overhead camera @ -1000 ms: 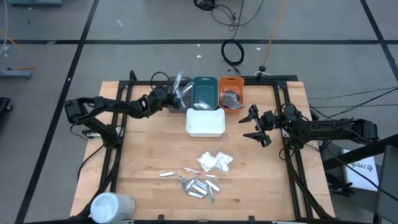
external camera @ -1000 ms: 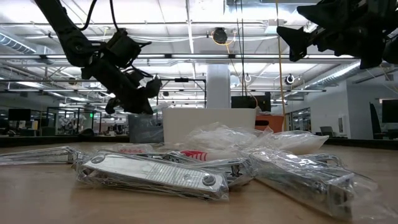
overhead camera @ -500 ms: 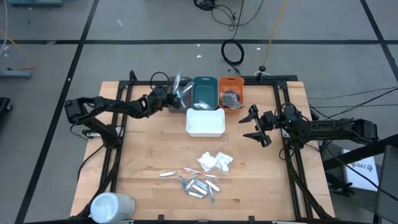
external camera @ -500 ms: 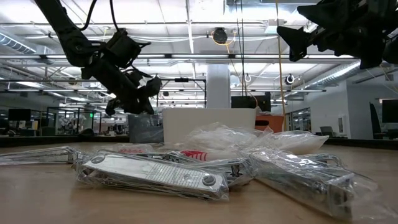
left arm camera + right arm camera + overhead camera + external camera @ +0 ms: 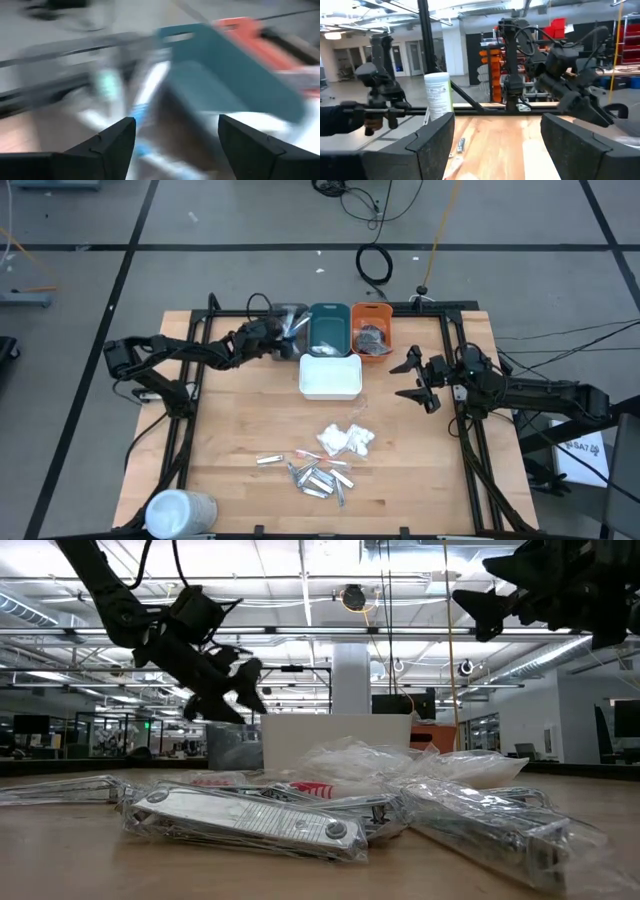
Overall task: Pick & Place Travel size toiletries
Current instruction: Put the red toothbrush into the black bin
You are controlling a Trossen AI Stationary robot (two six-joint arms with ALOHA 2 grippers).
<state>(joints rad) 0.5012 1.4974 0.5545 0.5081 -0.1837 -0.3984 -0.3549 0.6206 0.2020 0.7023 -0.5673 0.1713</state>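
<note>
Left gripper (image 5: 281, 340), fingers spread, hovers over the grey tray (image 5: 292, 328) left of the teal tray (image 5: 328, 327). Wrapped toiletries (image 5: 322, 465) lie well below it. Right gripper (image 5: 412, 378), spread, waits right. Risk: crinkly wrap slipping when pinched.

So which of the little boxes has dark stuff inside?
The orange tray, at the right end of the back row. Dark items lie in it, while the teal tray beside it holds a small wrapped white item and the white tray looks bare.
</note>
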